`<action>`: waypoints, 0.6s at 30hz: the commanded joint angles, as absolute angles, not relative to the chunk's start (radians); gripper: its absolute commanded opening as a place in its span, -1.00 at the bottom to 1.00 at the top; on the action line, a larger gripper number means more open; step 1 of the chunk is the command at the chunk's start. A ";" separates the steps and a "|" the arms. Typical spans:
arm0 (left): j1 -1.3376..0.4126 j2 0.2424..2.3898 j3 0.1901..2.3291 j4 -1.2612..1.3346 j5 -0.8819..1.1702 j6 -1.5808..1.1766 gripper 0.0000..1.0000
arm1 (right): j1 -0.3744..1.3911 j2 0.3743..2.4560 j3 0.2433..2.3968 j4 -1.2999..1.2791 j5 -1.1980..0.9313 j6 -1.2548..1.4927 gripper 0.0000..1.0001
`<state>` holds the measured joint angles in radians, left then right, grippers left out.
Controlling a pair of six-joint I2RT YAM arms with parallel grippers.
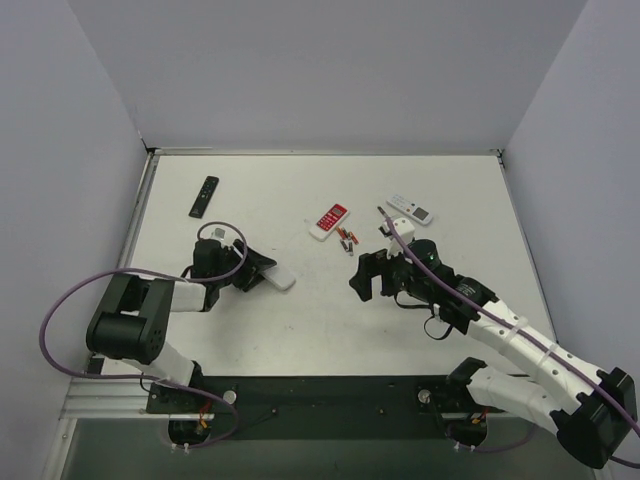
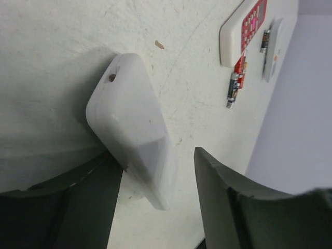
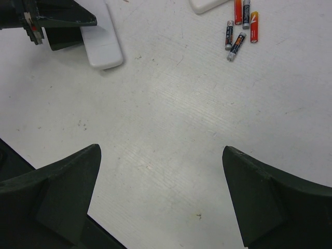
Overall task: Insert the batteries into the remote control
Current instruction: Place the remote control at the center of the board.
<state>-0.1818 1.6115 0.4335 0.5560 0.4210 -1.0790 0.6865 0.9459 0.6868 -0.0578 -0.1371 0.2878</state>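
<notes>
Nearest the arm bases, right pincer: spread wide, hovering above the table.
Left pincer: spread, straddling the remote control's end, one finger at its edge.
Remote control: flat, white back up, left of centre.
Batteries: loose cluster beyond the right pincer, just beside the red-and-white remote.
Farthest: grey-faced remote, black remote.

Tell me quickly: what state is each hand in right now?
Left hand: open, with the white remote between its fingers, not clamped.
Right hand: open, holding nothing.
</notes>
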 commanded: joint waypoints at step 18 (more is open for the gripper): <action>-0.172 0.803 0.641 -0.425 -0.195 -0.733 0.86 | 0.646 0.766 0.698 -0.251 0.317 0.387 0.96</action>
<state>-0.1795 0.9436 0.5053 -0.2691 -0.0834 -0.8303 0.6556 0.8299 0.6777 -0.1787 0.1493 0.3515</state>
